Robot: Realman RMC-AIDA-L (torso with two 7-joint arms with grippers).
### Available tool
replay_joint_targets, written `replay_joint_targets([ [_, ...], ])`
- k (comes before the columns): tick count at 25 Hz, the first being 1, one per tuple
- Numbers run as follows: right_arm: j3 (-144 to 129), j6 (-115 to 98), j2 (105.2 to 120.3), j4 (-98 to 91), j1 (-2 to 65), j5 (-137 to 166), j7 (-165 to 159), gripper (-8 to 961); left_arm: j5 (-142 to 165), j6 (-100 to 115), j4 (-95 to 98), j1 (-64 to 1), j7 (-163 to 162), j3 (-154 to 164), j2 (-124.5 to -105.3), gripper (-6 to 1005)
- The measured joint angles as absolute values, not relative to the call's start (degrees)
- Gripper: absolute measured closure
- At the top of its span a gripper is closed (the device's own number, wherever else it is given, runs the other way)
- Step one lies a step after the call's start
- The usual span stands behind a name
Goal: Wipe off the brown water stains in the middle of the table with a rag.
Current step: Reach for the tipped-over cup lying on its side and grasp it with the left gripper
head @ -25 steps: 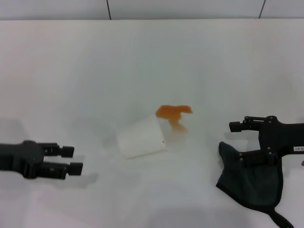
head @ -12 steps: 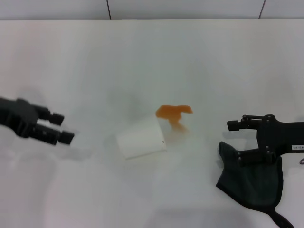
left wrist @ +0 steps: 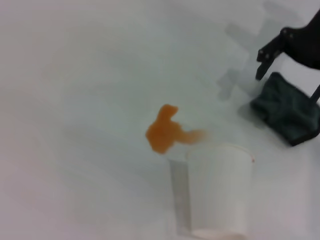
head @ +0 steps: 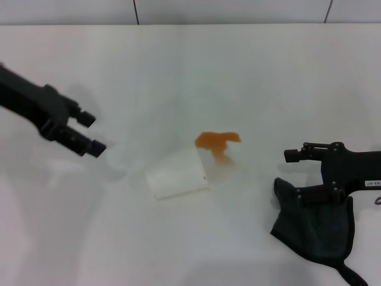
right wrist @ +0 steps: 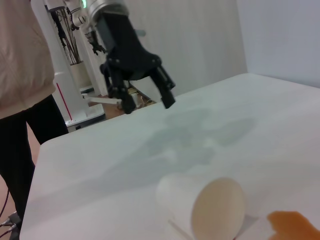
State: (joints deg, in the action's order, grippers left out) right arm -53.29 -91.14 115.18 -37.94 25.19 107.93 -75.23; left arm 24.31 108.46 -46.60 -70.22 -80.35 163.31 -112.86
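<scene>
Left gripper [head: 90, 132] rose; rag [head: 314, 225] seemingly lies lengthwise.

Pale wall [right wrist: 200, 40] panels stand behind a person [right wrist: 22, 75].

Tipped cup [head: 177, 175] just beside stains [head: 216, 142]

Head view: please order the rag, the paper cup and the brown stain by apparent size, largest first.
1. rag, though nearer the camera
2. paper cup, lying on its side
3. brown water stains
</scene>
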Motion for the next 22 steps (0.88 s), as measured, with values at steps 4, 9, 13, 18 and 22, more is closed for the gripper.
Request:
replay_joint_targets([
  [4,-53.3,-91.0,115.2,-37.9,25.3,107.9,-75.2,91,27.1,104.8,-46.6,-73.9,-78.2,163.3,-114.87,154],
  [9,-53.3,-90.5,115.22,-37.9,25.3,107.8,-75.2,92,29.8,99.5,-46.4,-77.5,-77.0,163.3,-118.32,153],
  [13,-53.4,-90.0,115.23,-37.8,25.3,107.8,-75.2,92,30.0,97.4,-43.3,-78.4,-77.2,163.2,-119.04,153],
  [18,-53.4,-89.8,115.29,-37.8,25.3,107.8,-75.2,92,28.9,96.6,-40.1,-78.6,-77.6,163.2,-119.02,154],
  [22,-53.4,-89.7,115.32,-37.8,25.5,107.8,-75.2,93,28.8,94.7,-37.1,-78.1,-78.1,163.2,-119.09,153],
])
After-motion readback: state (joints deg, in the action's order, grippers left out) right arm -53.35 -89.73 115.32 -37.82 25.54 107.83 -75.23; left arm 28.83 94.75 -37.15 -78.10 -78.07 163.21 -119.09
